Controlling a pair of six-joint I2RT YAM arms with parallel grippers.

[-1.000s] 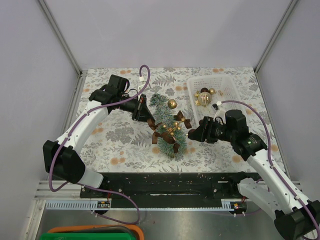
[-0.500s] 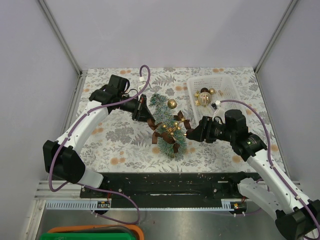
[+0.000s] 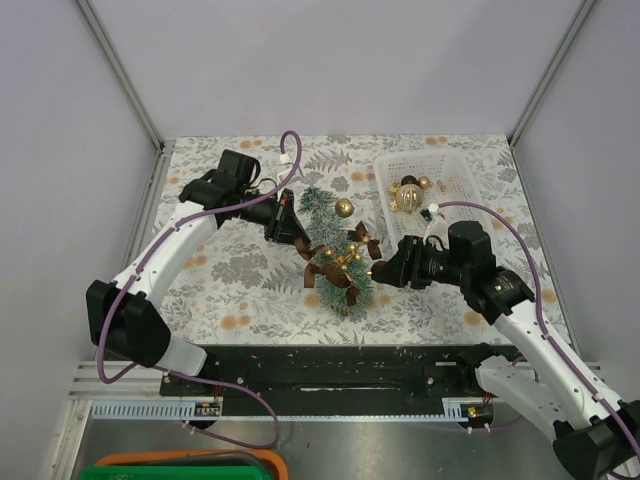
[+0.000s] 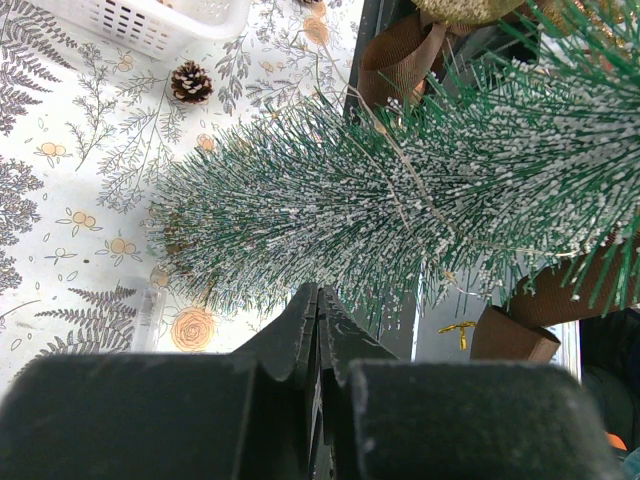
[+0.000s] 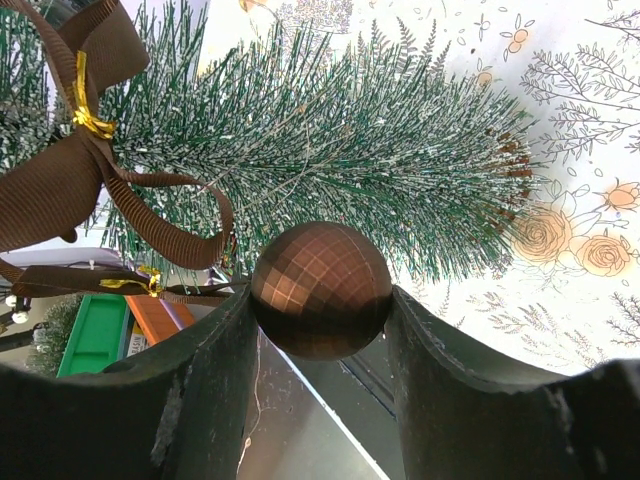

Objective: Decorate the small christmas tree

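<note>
The small christmas tree leans over the middle of the mat, its frosted green bristles filling both wrist views. It carries a gold bauble and brown bows. My left gripper is shut at the tree's left side, its tips touching the bristles with nothing visible between them. My right gripper is at the tree's right side, shut on a faceted brown bauble held just against the lower bristles.
A white basket at the back right holds a few gold and brown baubles. A pinecone lies on the floral mat near the basket. The black rail runs along the near edge.
My right gripper has edged a little left towards the tree with the bauble. The left gripper's jaws have closed the last bit; the tree has not visibly moved.
</note>
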